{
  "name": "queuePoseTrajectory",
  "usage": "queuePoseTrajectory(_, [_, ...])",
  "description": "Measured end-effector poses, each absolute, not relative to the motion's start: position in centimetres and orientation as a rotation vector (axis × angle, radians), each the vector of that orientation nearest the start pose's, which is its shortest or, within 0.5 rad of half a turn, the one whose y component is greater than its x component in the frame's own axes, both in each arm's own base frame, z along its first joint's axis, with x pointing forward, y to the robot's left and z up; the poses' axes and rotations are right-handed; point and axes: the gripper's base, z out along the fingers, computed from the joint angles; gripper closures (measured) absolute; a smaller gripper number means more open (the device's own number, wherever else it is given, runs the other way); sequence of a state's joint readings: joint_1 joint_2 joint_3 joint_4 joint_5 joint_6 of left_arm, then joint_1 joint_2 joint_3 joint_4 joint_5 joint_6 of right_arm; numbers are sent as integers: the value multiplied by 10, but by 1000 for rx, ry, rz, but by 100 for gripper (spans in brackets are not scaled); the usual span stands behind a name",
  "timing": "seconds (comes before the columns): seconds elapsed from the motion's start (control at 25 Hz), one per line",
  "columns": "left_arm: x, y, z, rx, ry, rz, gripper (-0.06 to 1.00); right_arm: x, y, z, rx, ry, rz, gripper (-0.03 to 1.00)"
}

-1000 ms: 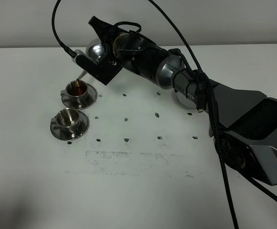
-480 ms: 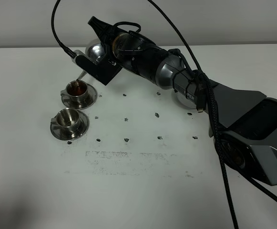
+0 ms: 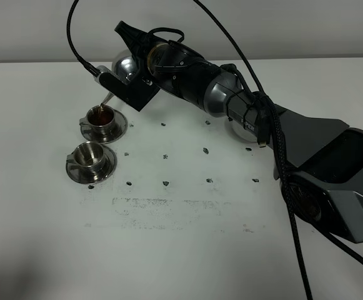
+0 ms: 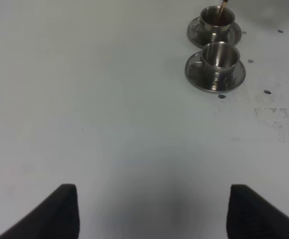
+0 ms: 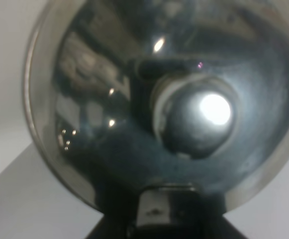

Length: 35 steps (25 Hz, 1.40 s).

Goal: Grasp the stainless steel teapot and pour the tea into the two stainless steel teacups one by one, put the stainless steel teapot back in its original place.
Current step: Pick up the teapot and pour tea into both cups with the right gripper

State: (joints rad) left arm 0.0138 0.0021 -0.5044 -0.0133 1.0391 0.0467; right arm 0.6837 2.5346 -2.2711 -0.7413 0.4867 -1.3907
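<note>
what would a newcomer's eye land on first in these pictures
First, the long black and silver right arm stretching across the white table to its far left, tilting a shiny bell-shaped stainless steel teapot. Next, the reddish-brown tea streaming from the spout into the farther small steel teacup. The nearer matching steel teacup, just in front of it, looks empty.

- Shiny bell-shaped stainless steel teapot (image 3: 124,65): off the table, tilted, thin spout angled down over the far cup; knobbed lid (image 5: 194,117) on.
- Far small shiny steel teacup (image 3: 101,120): upright on its round saucer, holding reddish-brown tea (image 3: 104,115); thin stream entering.
- Near matching steel teacup (image 3: 91,157): upright on its saucer just beside the far one, bare steel inside.
</note>
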Motion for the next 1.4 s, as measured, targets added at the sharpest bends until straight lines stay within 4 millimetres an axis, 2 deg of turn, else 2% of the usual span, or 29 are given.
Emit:
queuePoseTrajectory(0.44, [-4, -1, 280, 34, 2020, 23, 34, 465, 343, 183, -2218, 704, -1056, 77])
queuePoseTrajectory(1.08, [-4, -1, 280, 34, 2020, 23, 34, 466, 330, 175, -2233, 937, -884, 77])
queuePoseTrajectory(1.24, [-4, -1, 280, 34, 2020, 23, 34, 464, 325, 182, -2218, 1026, -807, 77])
queuePoseTrajectory(1.4, [-4, -1, 280, 34, 2020, 23, 34, 461, 320, 199, -2178, 1111, -741, 77])
